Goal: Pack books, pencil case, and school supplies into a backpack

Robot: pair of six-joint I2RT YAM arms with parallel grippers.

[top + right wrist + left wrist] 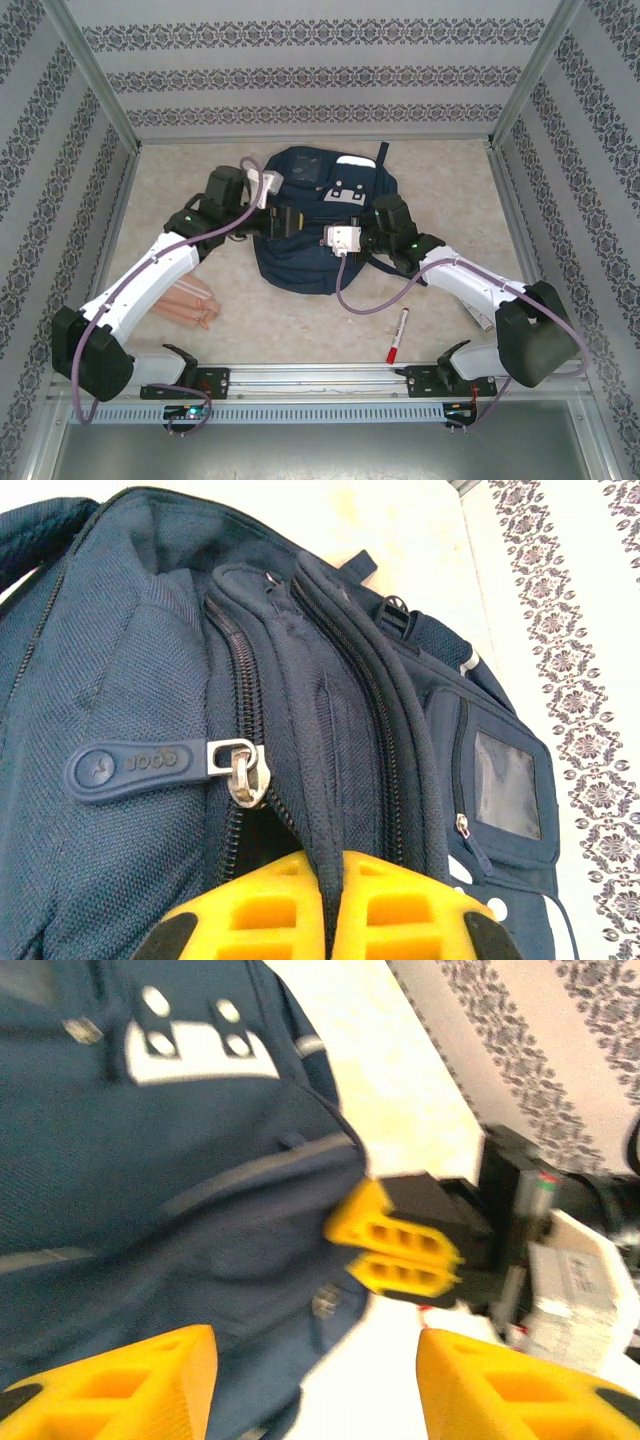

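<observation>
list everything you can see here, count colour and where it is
backpack: 1, navy blue with white patches, middle of the table
zipper pulls: 2, blue tabs on silver sliders, on two of the backpack's zips
pencil case: 1, peach-pink, on the table at near left, partly under the left arm
marker: 1, white with a red cap, on the table right of centre, near the front rail
table: 1, beige
walls: 3, white with grey patterned bands, at the back and both sides
left gripper: 1, yellow fingers, open, at the backpack's edge
right gripper: 1, yellow fingers, shut on a fold of the backpack
</observation>
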